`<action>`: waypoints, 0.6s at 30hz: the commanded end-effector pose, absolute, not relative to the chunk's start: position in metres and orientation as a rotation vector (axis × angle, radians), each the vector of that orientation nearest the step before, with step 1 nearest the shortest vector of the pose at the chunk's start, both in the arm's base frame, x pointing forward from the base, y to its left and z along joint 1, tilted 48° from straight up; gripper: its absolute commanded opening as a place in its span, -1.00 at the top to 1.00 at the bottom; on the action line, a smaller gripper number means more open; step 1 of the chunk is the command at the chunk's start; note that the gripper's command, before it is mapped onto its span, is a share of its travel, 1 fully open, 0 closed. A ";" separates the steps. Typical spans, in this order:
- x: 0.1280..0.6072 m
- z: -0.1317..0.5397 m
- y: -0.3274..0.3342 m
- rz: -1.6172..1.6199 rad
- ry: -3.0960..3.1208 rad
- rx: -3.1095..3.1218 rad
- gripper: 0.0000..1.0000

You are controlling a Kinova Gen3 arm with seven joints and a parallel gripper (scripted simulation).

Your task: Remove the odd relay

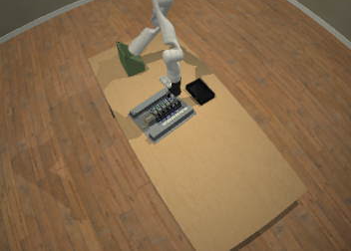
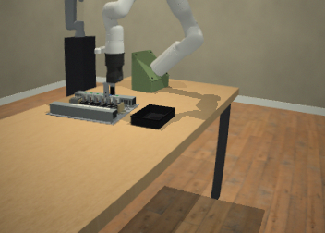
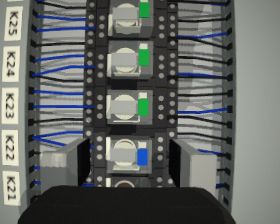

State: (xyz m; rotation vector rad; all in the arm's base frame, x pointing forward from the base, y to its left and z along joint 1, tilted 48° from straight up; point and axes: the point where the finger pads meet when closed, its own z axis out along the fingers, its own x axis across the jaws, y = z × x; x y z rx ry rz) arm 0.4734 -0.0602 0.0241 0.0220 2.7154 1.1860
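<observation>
The grey relay panel (image 1: 162,114) lies flat on the table, also seen in the exterior view (image 2: 92,106). In the wrist view a column of relays runs down the panel. Three of them show green buttons (image 3: 143,59). The relay by label K22 has a blue button (image 3: 142,158). My gripper (image 3: 129,156) is open, with one finger on each side of the blue-button relay (image 3: 127,156) and nothing between them gripped. In the top and exterior views the gripper (image 1: 175,90) points straight down over the panel's end nearest the black parts tray (image 1: 200,91) (image 2: 153,116), which is empty.
A green wedge-shaped block (image 1: 129,60) stands at the back of the table by the arm's base. A black stand (image 2: 79,62) with a grey bracket is behind the table. The table's right edge is near the tray.
</observation>
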 end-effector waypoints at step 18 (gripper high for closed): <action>0.477 0.011 -0.047 1.184 2.715 0.024 -0.97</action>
